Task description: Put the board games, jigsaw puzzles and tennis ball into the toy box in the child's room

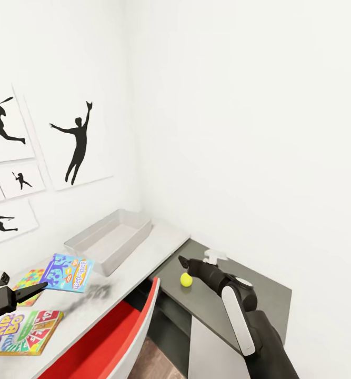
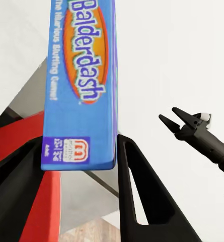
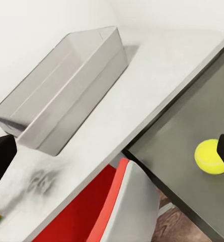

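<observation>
I hold the blue board game (image 2: pixel 81 85) in my left hand (image 2: pixel 79 166); in the left wrist view its two black fingers (image 2: pixel 142 196) stand on either side of the box edge, so the hand is clamped on it. In the head view the same box sits at the lower left of the frame, lifted a little above the light grey surface (image 1: pixel 143 252), with a dark shadow under it. The toy box (image 1: pixel 112 237) is near the middle of the frame, toward the corner of the room, and looks empty.

My right hand (image 1: pixel 181 260) is in the lower middle of the frame, just beside the tennis ball (image 1: pixel 186 279), which lies on the dark lower part of the surface. In the left wrist view its fingers are apart and they grip nothing.

At the lower left edge the Skip-Bo box (image 1: pixel 20 331) lies flat, and a jigsaw puzzle (image 1: pixel 28 281) shows partly under the blue box.

I judge the step in hand is to carry the blue box to the toy box. To do it well, I would raise it enough to pass the near rim, keep it level, bring it over the middle of the bin, and loosen only when it is low inside. The red chair (image 1: pixel 112 337) under the surface edge should be avoided by the arm.
</observation>
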Tool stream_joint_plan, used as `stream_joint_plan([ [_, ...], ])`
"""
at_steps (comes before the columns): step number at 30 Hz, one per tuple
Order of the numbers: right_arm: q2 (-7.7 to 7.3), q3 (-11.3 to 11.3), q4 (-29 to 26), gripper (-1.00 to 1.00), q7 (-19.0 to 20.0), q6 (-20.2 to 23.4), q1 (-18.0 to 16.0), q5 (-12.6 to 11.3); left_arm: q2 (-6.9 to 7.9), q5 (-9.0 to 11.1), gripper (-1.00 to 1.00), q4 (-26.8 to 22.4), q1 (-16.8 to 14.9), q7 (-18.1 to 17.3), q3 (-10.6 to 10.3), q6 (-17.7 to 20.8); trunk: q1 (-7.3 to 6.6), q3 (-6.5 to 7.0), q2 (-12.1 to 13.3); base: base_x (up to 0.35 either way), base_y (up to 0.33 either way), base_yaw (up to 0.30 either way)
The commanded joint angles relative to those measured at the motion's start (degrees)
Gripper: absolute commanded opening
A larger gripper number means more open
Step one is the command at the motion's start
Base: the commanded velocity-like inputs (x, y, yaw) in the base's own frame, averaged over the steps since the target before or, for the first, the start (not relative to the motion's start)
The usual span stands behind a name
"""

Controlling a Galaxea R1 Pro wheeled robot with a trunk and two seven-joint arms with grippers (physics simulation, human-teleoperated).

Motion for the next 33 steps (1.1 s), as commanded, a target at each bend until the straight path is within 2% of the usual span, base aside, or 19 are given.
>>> stream_joint_plan([
  [1, 0.02, 0.0, -0.1, 1.00, 0.1, 0.3, 0.0, -0.1, 0.01, 0.0, -1.00, 0.0, -0.1, -0.3, 0.0, 0.6, 0.03, -0.15, -0.1, 0.066, 0.014, 0.041],
  [21, 0.02, -0.1, -0.1, 1.00, 0.1, 0.4, 0.0, 0.2, 0.01, 0.0, -1.00, 0.0, -0.1, -0.3, 0.0, 0.6, 0.03, -1.73, -0.1, 0.150, 0.008, 0.114],
  [26, 0.02, 0.0, -0.1, 1.00, 0.1, 0.3, 0.0, 0.1, -0.05, 0.0, -1.00, 0.0, -0.1, -0.3, 0.0, 0.6, 0.03, -1.79, -0.1, 0.111, 0.060, 0.062],
  [33, 0.02, 0.1, -0.1, 1.00, 0.1, 0.3, 0.0, 0.4, -0.16, 0.0, -1.00, 0.0, -0.1, -0.3, 0.0, 0.5, 0.03, -1.66, -0.1, 0.168, 0.015, 0.244],
])
